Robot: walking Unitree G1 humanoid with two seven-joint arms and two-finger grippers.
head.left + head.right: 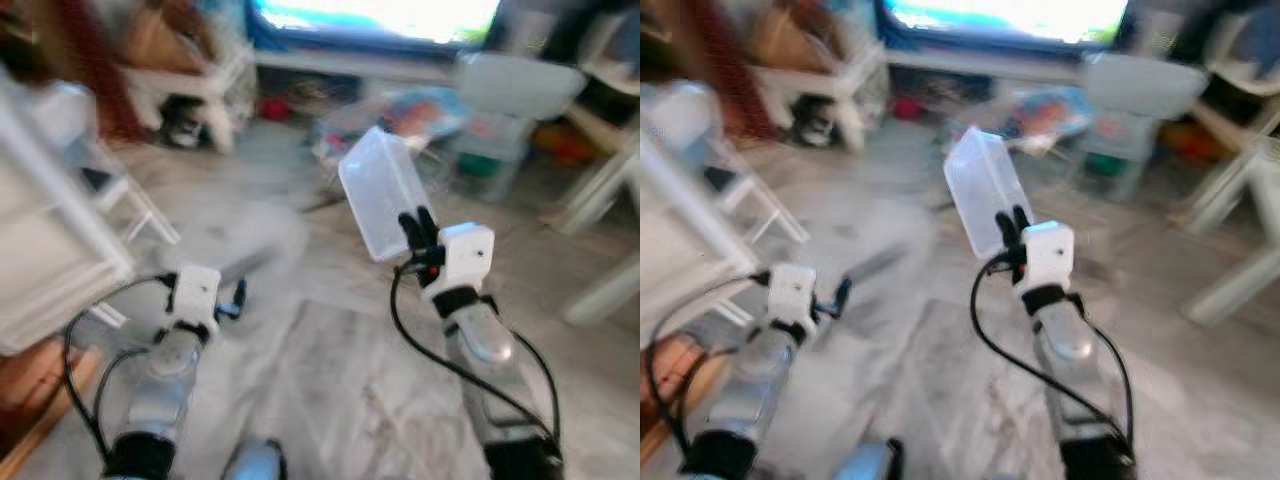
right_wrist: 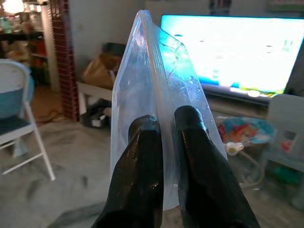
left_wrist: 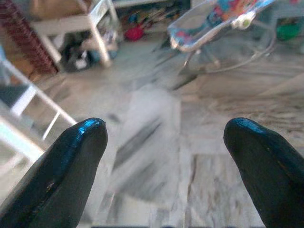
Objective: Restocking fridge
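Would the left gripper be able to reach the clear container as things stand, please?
Probably yes: the left gripper is open and holds nothing, with nothing between it and the clear container, though the right gripper already pinches that container's lower edge.

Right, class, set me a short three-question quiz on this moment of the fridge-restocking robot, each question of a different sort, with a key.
1. True or false: the right gripper is shut on a clear plastic container.
2. Multiple choice: the left gripper is (a) open and holding nothing, (b) shut on a bottle, (c) shut on a cloth.
3. Fill in: behind the container, at the far side of the room, glows a bright ____.

Key: 1 true. 2 a. 3 screen.
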